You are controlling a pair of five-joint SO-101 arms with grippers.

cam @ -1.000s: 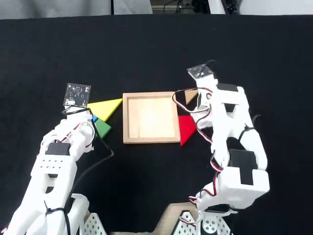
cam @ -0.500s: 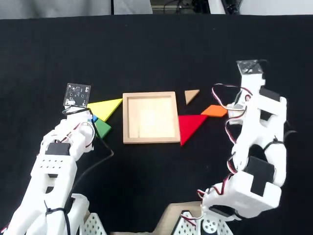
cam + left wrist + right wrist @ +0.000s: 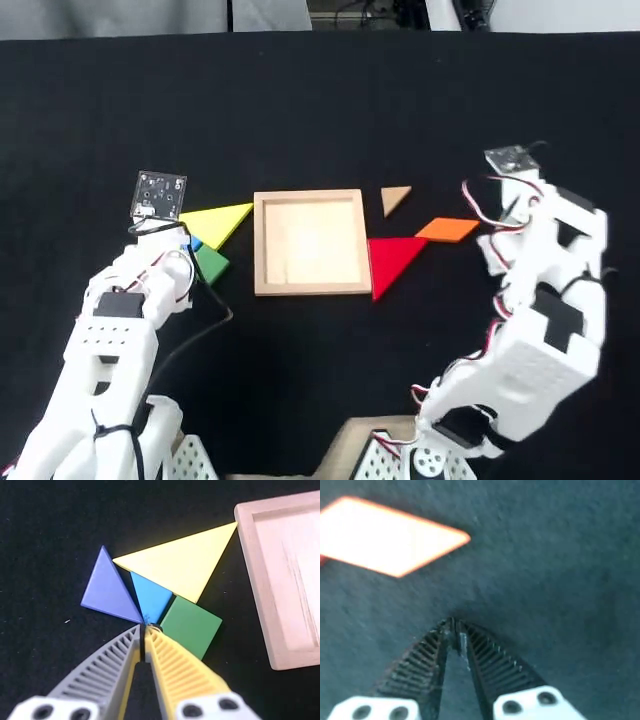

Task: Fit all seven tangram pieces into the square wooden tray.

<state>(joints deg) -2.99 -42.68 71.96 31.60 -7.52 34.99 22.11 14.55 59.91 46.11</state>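
Observation:
The square wooden tray (image 3: 262,243) lies mid-table with nothing in it. To its left are a yellow triangle (image 3: 180,565), a dark blue triangle (image 3: 107,587), a light blue piece (image 3: 151,599) and a green square (image 3: 191,625), packed together. My left gripper (image 3: 145,627) is shut, its tips at the corner where the blue pieces and the green square meet. Right of the tray lie a tan small triangle (image 3: 394,198), a red triangle (image 3: 390,260) and an orange parallelogram (image 3: 446,229). My right gripper (image 3: 454,625) is shut over bare cloth, just beyond the orange parallelogram (image 3: 390,542).
The table is covered in black cloth (image 3: 320,110), with wide free room behind the tray and in front of it. The tray's rim (image 3: 250,565) touches the yellow triangle's tip. Both arm bases stand at the near edge.
The right arm has swung from the tray's right edge out to the right, uncovering the tan, orange and red pieces. The left arm has kept still.

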